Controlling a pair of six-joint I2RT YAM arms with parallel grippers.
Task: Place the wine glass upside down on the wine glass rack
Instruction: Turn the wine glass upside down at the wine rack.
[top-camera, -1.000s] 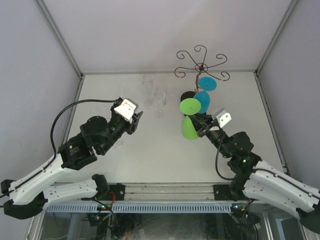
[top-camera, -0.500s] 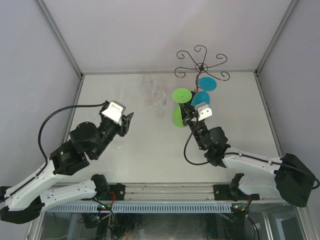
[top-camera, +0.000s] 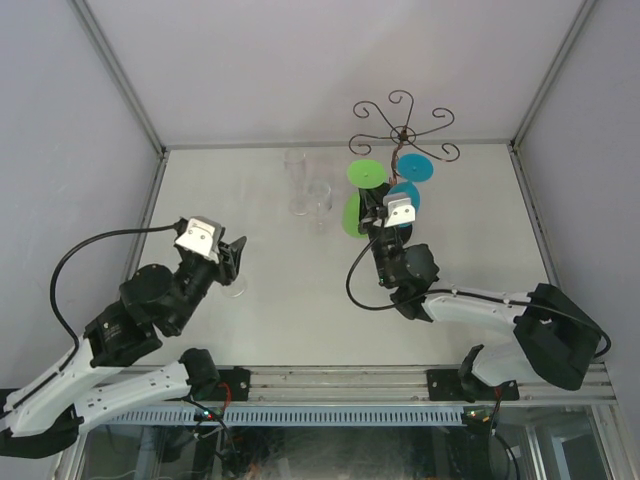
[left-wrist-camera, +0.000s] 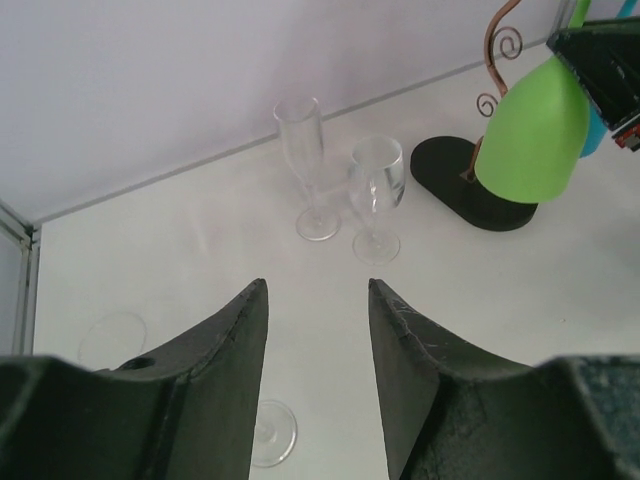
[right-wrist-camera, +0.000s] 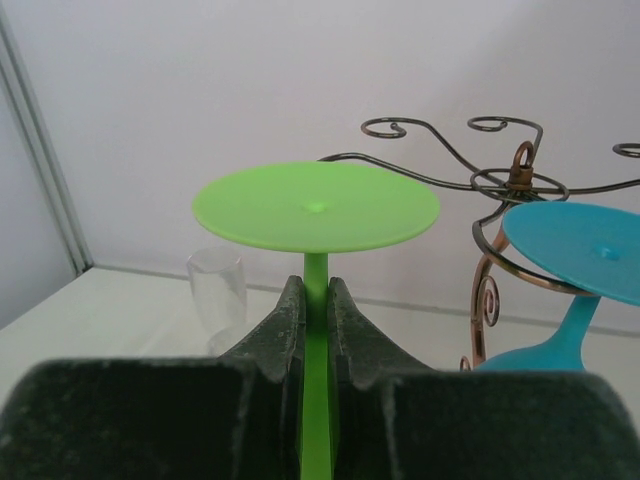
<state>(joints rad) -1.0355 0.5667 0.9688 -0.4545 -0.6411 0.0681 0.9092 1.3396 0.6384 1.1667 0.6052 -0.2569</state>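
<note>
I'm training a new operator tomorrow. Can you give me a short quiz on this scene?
1. True or false: the right gripper is shut on the stem of the green wine glass, with the foot of the glass uppermost.
2. Which glass already hangs on the wine glass rack? A clear, B blue, C red.
3. Fill in: the left gripper is open and holds ____.
Key: 1 true; 2 B, the blue glass; 3 nothing.

The white table carries a clear flute, a clear stemmed glass beside it, and the wine glass rack.
</note>
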